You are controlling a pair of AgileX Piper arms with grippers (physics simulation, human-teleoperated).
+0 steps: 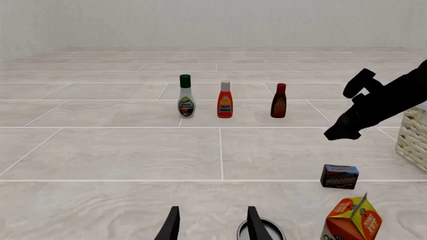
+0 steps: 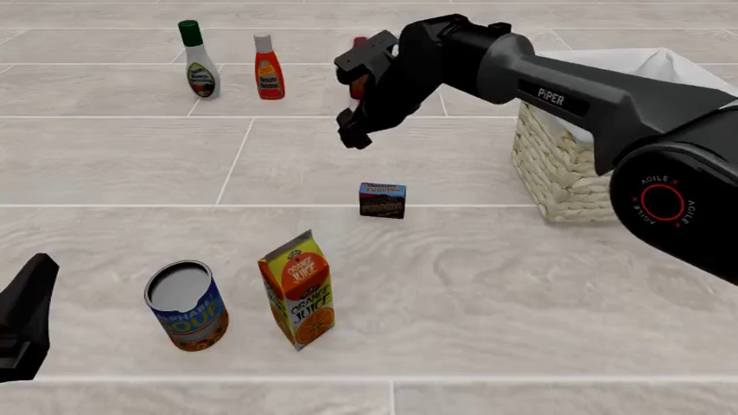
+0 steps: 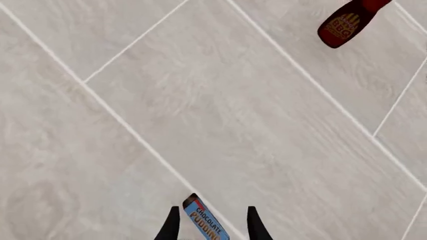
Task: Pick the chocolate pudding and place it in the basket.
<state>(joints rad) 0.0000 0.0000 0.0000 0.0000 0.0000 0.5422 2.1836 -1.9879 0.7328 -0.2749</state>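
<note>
Now pudding box (image 2: 382, 200) on table, between juice carton (image 2: 299, 290) and basket (image 2: 562, 169), apart from both. Right claw (image 2: 355, 102) spread, empty, above box. Likely light, stiff cardboard, a bit slick; pinch across narrow sides, mid-height. Left claw (image 1: 212, 225) spread, idle

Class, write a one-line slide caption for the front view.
Right gripper hangs open above the chocolate pudding, left of the basket.
</note>
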